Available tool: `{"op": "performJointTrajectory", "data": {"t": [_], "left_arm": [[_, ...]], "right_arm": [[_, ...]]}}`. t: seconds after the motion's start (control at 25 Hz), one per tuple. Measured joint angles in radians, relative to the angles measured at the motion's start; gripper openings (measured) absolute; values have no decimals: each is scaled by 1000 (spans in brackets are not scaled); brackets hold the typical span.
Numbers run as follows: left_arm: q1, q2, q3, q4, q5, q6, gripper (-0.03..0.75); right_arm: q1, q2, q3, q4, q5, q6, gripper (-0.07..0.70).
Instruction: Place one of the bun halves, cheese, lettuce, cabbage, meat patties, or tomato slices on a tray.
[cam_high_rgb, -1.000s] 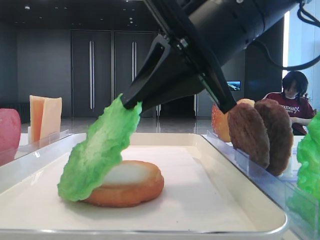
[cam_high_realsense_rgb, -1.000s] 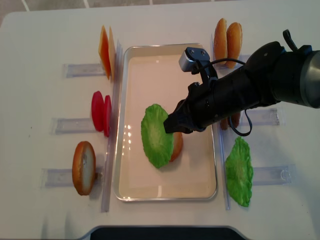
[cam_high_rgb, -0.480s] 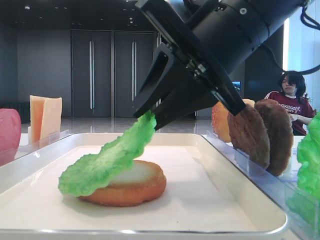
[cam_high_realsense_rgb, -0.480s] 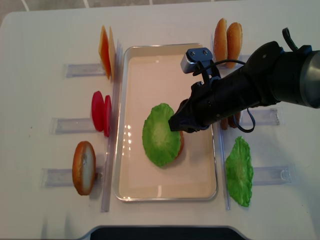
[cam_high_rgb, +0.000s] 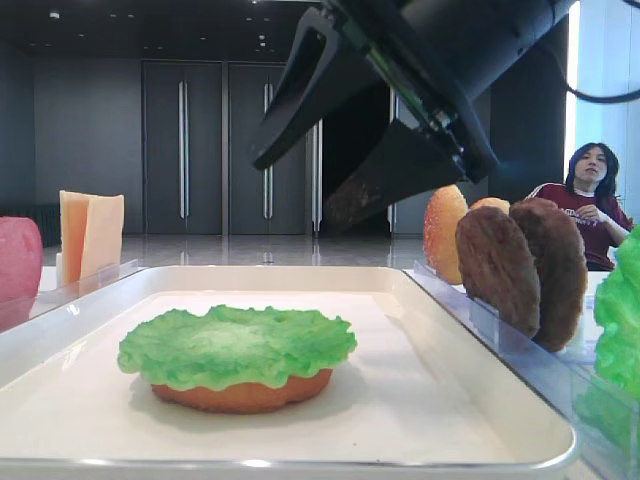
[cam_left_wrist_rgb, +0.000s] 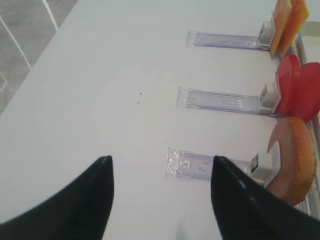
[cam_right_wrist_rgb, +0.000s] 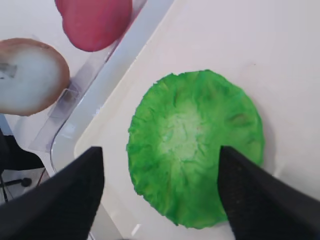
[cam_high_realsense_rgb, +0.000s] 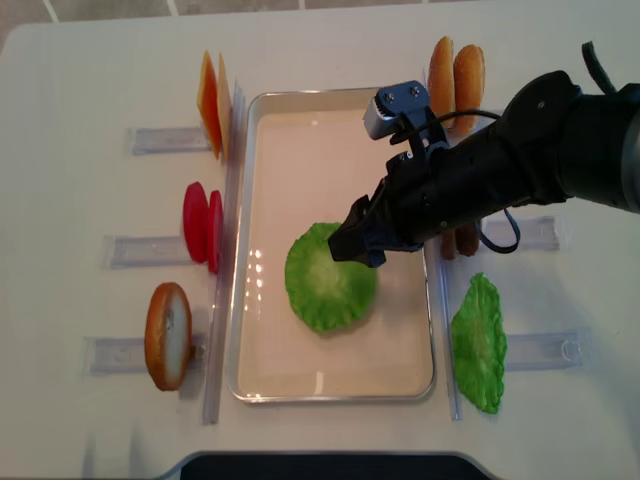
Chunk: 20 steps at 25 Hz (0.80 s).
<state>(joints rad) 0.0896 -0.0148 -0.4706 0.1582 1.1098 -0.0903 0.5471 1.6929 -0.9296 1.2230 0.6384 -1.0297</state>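
A ruffled green lettuce (cam_high_realsense_rgb: 330, 280) lies flat on a bun half (cam_high_rgb: 240, 396), which shows only as an orange-brown edge, in the middle of the white tray (cam_high_realsense_rgb: 340, 96). My right gripper (cam_high_realsense_rgb: 352, 243) hovers just above the leaf's right edge, open, with nothing between its fingers. In the right wrist view the lettuce (cam_right_wrist_rgb: 195, 145) fills the gap of that right gripper (cam_right_wrist_rgb: 160, 154). In the low side view the right gripper (cam_high_rgb: 300, 190) hangs well above the lettuce (cam_high_rgb: 237, 345). My left gripper (cam_left_wrist_rgb: 161, 161) is open over bare table left of the tray.
Left of the tray, clear holders carry cheese (cam_high_realsense_rgb: 210, 100), tomato slices (cam_high_realsense_rgb: 203, 225) and a bun half (cam_high_realsense_rgb: 167, 335). On the right stand two buns (cam_high_realsense_rgb: 455, 70), meat patties (cam_high_rgb: 520, 265) and another lettuce (cam_high_realsense_rgb: 478, 340). A person (cam_high_rgb: 590, 195) sits behind.
The right gripper opened and rose. The lettuce, which hung tilted from its fingers against the bun half, dropped and now lies flat on it.
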Motion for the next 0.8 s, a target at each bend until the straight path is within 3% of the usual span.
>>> {"op": "performJointTrajectory", "data": {"t": [0.24, 0.44, 0.64, 0.8], "left_arm": [[0, 0, 0, 0, 0, 0, 468], [0, 0, 0, 0, 0, 0, 468], [0, 0, 0, 0, 0, 0, 468], [0, 0, 0, 0, 0, 0, 468]], "right_arm": [[-33, -119, 0, -101, -1, 76, 493], [-101, -230, 0, -337, 35, 285, 493], [-210, -335, 0, -636, 114, 535, 493], [-310, -380, -2, -890, 242, 748, 493]]}}
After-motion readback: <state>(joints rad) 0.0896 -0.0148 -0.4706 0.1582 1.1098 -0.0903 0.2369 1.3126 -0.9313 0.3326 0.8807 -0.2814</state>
